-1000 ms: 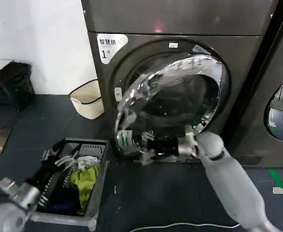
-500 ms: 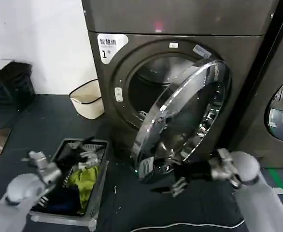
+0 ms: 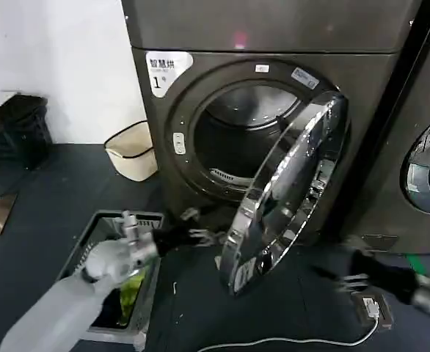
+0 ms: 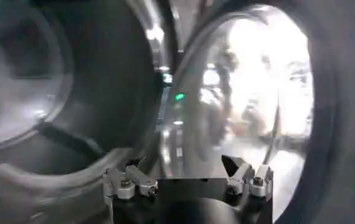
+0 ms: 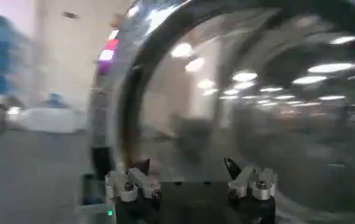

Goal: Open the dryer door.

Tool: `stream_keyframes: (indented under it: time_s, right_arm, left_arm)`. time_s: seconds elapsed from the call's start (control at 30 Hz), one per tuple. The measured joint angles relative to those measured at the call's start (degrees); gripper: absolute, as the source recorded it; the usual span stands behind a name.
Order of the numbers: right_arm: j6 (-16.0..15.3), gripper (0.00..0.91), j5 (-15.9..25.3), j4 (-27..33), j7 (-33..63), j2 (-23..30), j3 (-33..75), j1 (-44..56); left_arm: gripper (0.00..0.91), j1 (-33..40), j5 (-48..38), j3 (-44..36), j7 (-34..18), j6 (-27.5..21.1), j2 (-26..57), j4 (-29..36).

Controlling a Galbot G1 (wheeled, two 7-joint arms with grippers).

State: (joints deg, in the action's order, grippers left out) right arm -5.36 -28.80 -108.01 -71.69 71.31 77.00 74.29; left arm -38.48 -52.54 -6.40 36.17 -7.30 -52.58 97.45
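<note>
The dryer [image 3: 164, 117] is a dark grey front-loader with a white "1" sticker [image 3: 164, 70] and an exposed drum opening [image 3: 237, 136]. The dryer door [image 3: 292, 194] stands swung out to the right, nearly edge-on, with its chrome rim facing me. My left gripper [image 3: 200, 232] hangs open just left of the door's lower edge, touching nothing. In the left wrist view the left gripper [image 4: 186, 173] points between the drum [image 4: 37, 79] and the door [image 4: 256, 85]. My right gripper [image 3: 340, 277] is open, low and right of the door. The right gripper [image 5: 186, 167] faces the door's outer glass [image 5: 262, 97] with nothing between its fingers.
A grey laundry basket [image 3: 97, 224] with clothes sits on the floor under my left arm. A cream bin [image 3: 133, 150] stands by the wall, a black bag [image 3: 17, 128] at far left. A second machine [image 3: 428, 161] is on the right. A white cable [image 3: 274, 341] crosses the floor.
The door has swung further out, to nearly edge-on. My right gripper let go of it and drew back to the right. My left arm rose from the basket toward the door's lower edge.
</note>
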Motion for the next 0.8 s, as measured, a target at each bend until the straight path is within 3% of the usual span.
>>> stream_keyframes:
  time_s: [0.2,0.53,0.8]
  right_arm:
    - [0.15,0.907,-0.96,-2.02,18.06,2.47,9.98,3.7]
    - [-7.22,0.907,0.88,0.2,53.77,-0.31,22.4,4.14]
    - [-8.84,0.907,1.29,1.48,61.08,-3.01,32.28,6.31]
  left_arm:
    - [0.907,5.56,-0.66,-7.7,0.68,0.47,-1.61,-0.38]
    - [0.907,15.68,-2.18,-21.02,-0.93,1.35,-5.8,-2.05]
    - [0.907,19.32,-0.91,-26.4,-2.89,1.72,-12.29,-5.7]
